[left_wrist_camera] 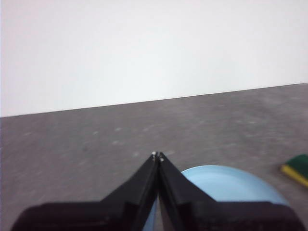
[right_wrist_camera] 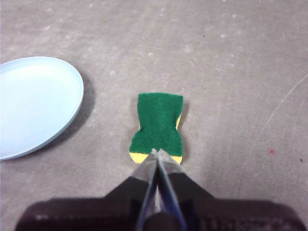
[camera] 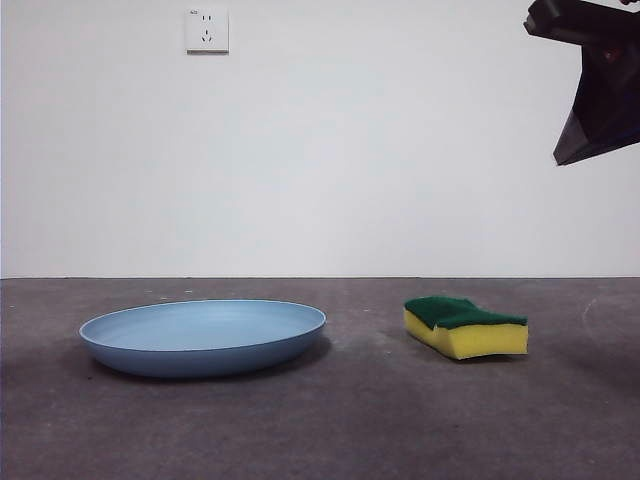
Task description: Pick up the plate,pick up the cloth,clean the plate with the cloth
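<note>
While the plate [camera: 203, 337] lies flat on the grey table [camera: 330, 430] with nothing in its shallow bowl, I hang above it all with both pincers pressed shut and holding nothing. My right pincer [right_wrist_camera: 157, 153] hovers high over the cloth [right_wrist_camera: 158, 126], its closed tips right above the near end of the green scouring face; the plate's rim [right_wrist_camera: 72, 77] sits well off to one side of that pincer, apart from the cloth. My left pincer [left_wrist_camera: 157, 155] points out past the plate's edge [left_wrist_camera: 231, 185], with a corner of the cloth [left_wrist_camera: 297, 168] just showing beyond it. The front view shows the cloth's yellow foam side [camera: 470, 338], a wall socket [camera: 207, 30] behind, and one dark arm [camera: 595, 80] at the top corner. Nothing lies between the plate and the cloth.
</note>
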Robot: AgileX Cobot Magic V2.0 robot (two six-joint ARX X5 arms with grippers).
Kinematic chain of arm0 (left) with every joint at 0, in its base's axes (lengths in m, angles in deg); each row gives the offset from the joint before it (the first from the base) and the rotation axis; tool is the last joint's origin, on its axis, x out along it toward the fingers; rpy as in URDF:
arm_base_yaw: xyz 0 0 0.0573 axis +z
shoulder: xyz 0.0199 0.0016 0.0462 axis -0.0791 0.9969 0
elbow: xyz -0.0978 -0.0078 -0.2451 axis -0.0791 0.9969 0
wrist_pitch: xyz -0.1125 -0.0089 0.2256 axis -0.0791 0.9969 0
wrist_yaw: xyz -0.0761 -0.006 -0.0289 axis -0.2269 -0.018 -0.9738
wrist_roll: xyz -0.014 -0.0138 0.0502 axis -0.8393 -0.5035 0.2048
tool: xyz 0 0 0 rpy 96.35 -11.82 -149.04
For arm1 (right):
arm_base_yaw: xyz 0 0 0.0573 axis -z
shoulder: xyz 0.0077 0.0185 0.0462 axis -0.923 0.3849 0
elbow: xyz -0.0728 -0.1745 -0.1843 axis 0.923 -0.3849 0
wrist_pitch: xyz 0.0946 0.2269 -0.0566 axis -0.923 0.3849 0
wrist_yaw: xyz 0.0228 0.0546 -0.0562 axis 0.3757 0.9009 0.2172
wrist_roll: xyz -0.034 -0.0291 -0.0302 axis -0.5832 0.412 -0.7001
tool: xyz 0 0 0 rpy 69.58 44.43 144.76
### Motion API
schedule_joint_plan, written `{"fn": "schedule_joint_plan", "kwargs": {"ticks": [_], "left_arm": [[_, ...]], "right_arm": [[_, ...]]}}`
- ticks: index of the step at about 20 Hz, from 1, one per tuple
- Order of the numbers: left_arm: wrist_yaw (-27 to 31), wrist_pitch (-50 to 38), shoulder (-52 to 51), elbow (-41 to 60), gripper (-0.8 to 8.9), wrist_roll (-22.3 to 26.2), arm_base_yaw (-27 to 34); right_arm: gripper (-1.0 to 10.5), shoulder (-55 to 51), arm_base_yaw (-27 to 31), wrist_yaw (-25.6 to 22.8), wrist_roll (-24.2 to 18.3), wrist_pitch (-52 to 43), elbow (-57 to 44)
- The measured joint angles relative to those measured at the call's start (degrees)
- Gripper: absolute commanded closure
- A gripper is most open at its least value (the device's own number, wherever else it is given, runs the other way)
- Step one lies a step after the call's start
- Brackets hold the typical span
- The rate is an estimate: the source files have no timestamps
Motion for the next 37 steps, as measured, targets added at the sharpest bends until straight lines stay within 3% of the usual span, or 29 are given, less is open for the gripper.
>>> {"fn": "schedule_joint_plan", "kwargs": {"ticks": [4, 10, 16, 31, 35, 37], "left_arm": [[-0.04, -6.64, -5.73, 9.92, 8.16, 0.15, 4.83], [-0.17, -7.06, -8.85, 17.18, 8.16, 0.15, 6.16], [-0.13, -0.39, -8.92, 17.16, 8.16, 0.15, 8.74], [-0.13, -0.35, -8.92, 17.16, 8.17, 0.15, 9.01], [-0.13, -0.35, -8.94, 17.16, 8.17, 0.15, 9.03], [-0.11, -0.35, -8.94, 17.16, 8.17, 0.15, 9.03]], "right_arm": [[9.5, 0.0, 0.0, 0.0, 0.0, 0.0, 0.0], [9.5, 0.0, 0.0, 0.0, 0.0, 0.0, 0.0], [9.5, 0.0, 0.0, 0.0, 0.0, 0.0, 0.0], [9.5, -0.04, 0.0, -0.02, -0.02, 0.0, 0.0], [9.5, -0.26, 0.0, 0.0, -1.64, 1.31, 0.0], [9.5, -2.64, 1.05, -1.22, -4.85, 1.62, 0.0]]}}
